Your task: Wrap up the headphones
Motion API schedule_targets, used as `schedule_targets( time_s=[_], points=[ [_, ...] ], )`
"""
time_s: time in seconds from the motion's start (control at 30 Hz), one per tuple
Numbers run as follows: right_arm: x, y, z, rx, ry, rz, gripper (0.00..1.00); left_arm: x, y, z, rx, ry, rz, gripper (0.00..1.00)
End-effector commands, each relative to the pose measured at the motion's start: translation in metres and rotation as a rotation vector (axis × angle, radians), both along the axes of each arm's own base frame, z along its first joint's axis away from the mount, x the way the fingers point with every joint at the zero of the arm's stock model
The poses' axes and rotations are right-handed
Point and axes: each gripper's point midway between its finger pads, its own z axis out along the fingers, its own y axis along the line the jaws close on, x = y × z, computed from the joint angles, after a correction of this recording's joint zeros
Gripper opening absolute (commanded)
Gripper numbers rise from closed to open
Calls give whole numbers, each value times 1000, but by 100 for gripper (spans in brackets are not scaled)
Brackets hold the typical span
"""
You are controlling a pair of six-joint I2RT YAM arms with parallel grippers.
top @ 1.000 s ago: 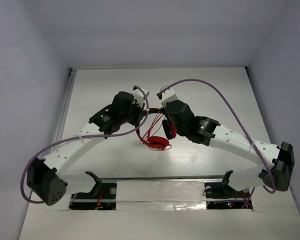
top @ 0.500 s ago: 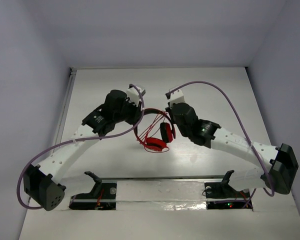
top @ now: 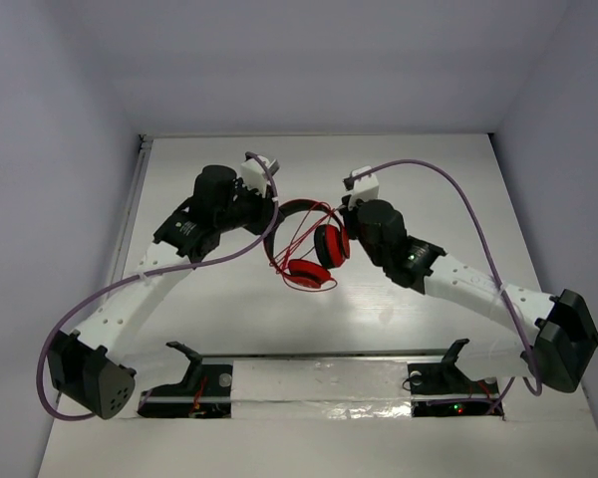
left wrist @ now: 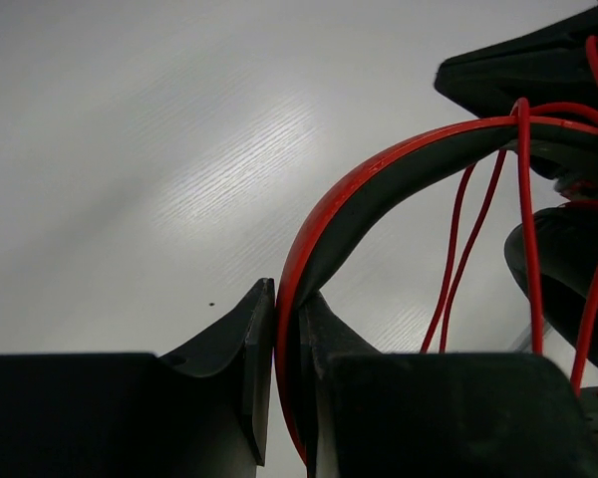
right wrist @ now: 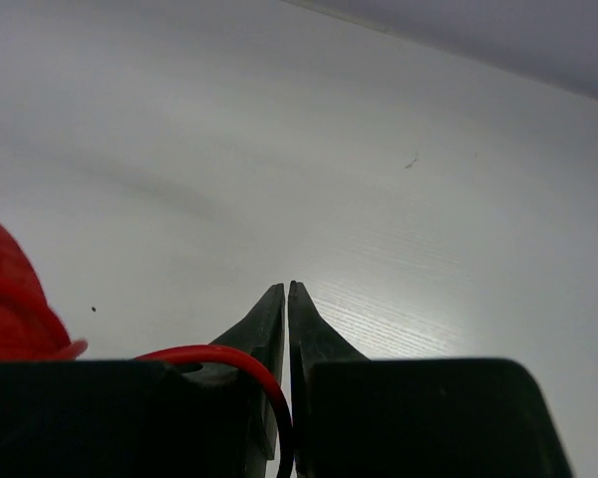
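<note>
**Headphones held between two grippers, centre of the table.** The headphones (top: 309, 270) sit at mid-table (top: 429, 179), between the two arms and slightly left of the centre line. The headband (top: 297, 205) is red outside and black inside. It arches on the far side, from the left gripper (top: 270, 212) towards the right gripper (top: 345, 221).

One round red earcup (top: 330, 242) stands on edge just beside the right gripper. The other earcup (top: 307, 272) lies flatter, nearer the arm bases and a little to the left. Whether it touches the table cannot be told. The thin red cable (top: 301, 237) runs in loose strands across the space under the headband.

**Left wrist view.** The left gripper (left wrist: 287, 299) is clamped on the headband (left wrist: 379, 184), one finger on the red face and one on the black. Strands of cable (left wrist: 523, 229) cross over the band at right and hang down.

**Right wrist view.** The fingers of the right gripper (right wrist: 286, 291) stand all but together, with only a hairline slit between them. The cable (right wrist: 219, 356) curves over the left finger and drops into that slit near its base. The red earcup (right wrist: 5, 294) shows at the left edge.
</note>
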Motion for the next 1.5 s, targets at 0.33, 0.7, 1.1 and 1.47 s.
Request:
schedule_targets(
  time_s=[0.33, 0.7, 1.1, 1.47],
  points=[
    [4, 14, -5, 169, -31, 85, 36, -1, -24, 37, -157, 8, -105, 0],
    [-3, 18, -29, 338, 18, 60, 46, 39, 7, 60, -128, -35, 194, 0],
    [-9, 8, -77, 447, 126, -54, 56, 81, 51, 31, 112, -15, 464, 0],
    [5, -41, -67, 444, 155, -206, 0, 64, 80, -13, 490, 74, 615, 0]
  ],
)
